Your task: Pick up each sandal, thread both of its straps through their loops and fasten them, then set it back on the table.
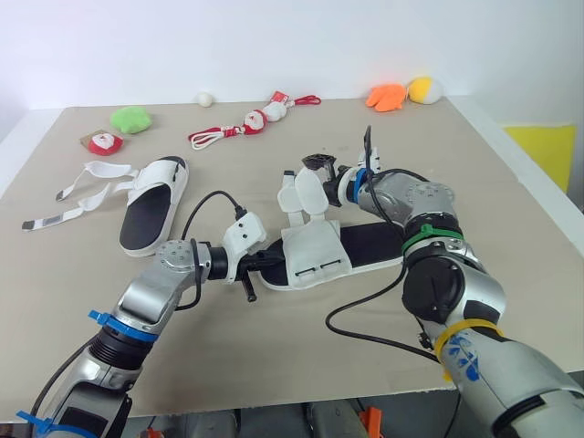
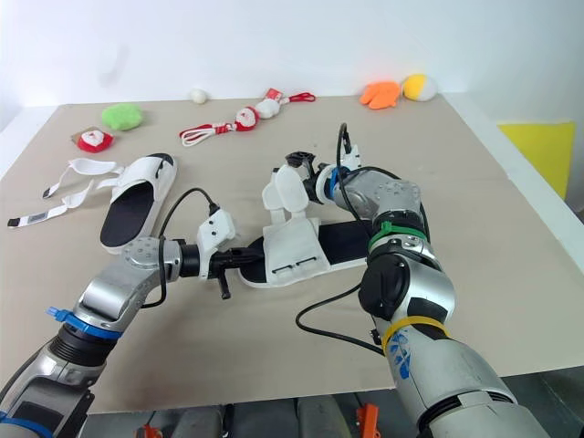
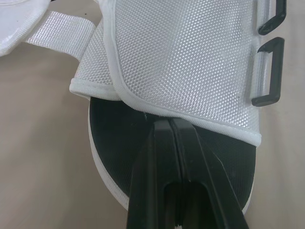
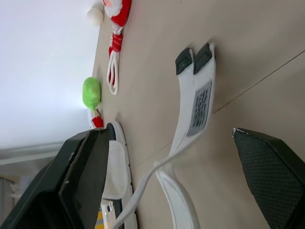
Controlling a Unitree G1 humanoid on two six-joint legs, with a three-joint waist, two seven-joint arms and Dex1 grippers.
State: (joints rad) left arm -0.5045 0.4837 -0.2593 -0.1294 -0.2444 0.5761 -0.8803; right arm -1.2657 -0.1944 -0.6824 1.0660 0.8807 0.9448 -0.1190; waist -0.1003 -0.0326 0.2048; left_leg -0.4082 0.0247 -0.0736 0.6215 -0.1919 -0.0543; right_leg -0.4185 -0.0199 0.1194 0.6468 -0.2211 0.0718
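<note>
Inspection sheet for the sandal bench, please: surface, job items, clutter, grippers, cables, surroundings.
Surface: beige table, flat, no spills seen.
Job's things: near sandal mid-table, straps turned up, black loops empty; far sandal with loose straps spread on the table.
Clutter: green plush, two Santa ornaments, white ball, orange toy and yellow toy along the far edge.
Grippers: left gripper shut, tips at the near sandal's toe end; right gripper open by its straps.
Cables: black wrist cable; black cable loop hanging from the right arm.
Surroundings: white wall; yellow panel.
</note>
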